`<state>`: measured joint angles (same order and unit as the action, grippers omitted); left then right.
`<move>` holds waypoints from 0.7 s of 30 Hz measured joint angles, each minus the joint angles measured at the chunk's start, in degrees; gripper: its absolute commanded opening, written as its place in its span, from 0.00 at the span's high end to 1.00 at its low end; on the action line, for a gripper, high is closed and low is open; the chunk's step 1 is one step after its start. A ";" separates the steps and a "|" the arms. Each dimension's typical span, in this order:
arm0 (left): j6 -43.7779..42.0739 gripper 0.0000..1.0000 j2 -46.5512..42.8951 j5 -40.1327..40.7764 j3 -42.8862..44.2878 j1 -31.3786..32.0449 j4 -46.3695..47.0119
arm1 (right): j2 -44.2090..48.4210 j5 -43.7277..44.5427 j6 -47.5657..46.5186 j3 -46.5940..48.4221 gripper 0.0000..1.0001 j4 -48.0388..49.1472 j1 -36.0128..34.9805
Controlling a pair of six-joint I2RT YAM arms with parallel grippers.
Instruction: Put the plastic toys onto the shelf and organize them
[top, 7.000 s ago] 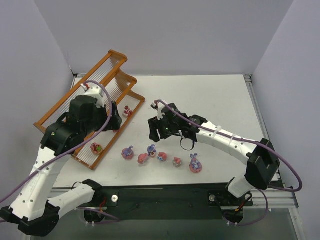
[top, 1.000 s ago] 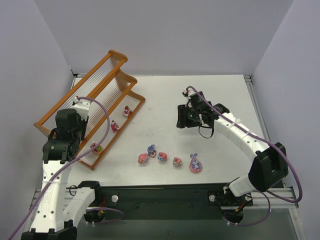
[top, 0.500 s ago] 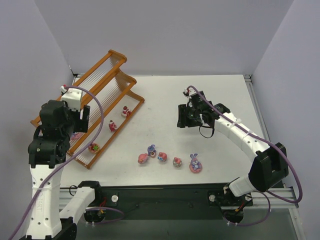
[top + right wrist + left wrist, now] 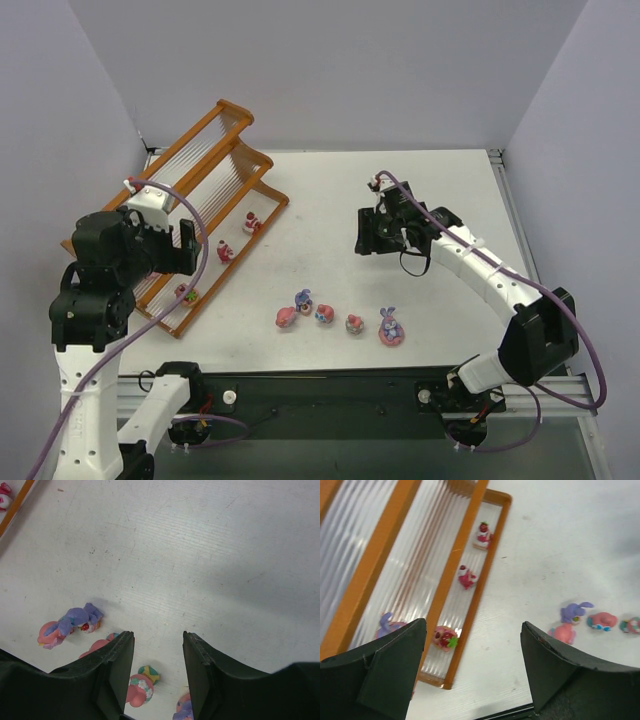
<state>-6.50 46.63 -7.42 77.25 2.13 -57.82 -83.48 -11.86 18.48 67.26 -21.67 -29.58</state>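
Your left gripper (image 4: 472, 630): jaws wide, empty, high over the near end of the shelf (image 4: 237, 110).
Shelf: three red-pink toys (image 4: 466, 577) along the lowest tier, and a purple toy (image 4: 387, 625) on the middle tier, at the left finger's edge.
Table (image 4: 420, 190): five loose toys (image 4: 324, 314) in a row.
Your right gripper (image 4: 157, 640): jaws parted, empty, beyond that row and apart from it.

**Surface and Material Findings**

Shelf (image 4: 464, 535) frame: orange-brown wood, smooth, lightly varnished sheen. Its rods (image 4: 415, 565): pale, translucent-looking, glossy. Plastic toys (image 4: 602, 620): moulded plastic, shiny, with highlights. Table (image 4: 210, 545): white, matt, finely lined with scattered scuffs. Fingers (image 4: 560, 675) of left hand (image 4: 472, 630) and right hand (image 4: 157, 635): black, matt plastic, slightly grainy.
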 measured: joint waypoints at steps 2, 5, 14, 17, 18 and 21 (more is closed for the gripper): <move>1.57 0.18 -0.07 -3.82 -0.92 0.02 1.27 | 0.52 0.00 0.42 -0.28 0.56 -0.02 0.07; 5.86 0.28 -0.35 -9.64 -4.85 0.92 4.81 | 1.38 0.00 1.14 -0.76 0.56 -0.02 0.39; 14.95 0.30 0.44 -4.13 -21.57 32.35 18.84 | 2.36 0.00 3.02 -3.02 0.56 -0.20 0.74; 14.97 0.35 5.95 1.90 -21.73 41.90 22.67 | 2.49 0.00 3.48 -3.61 0.56 -0.26 0.74; 14.82 0.41 8.13 3.89 -21.70 44.26 23.85 | 2.58 0.00 3.69 -3.82 0.56 -0.28 0.74; 14.19 0.51 15.56 7.63 -21.73 47.47 25.92 | 2.95 0.04 4.13 -4.42 0.56 -0.31 0.74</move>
<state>7.68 62.19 0.21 55.53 49.60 -31.90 -80.53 -11.81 22.61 62.85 -21.98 -28.84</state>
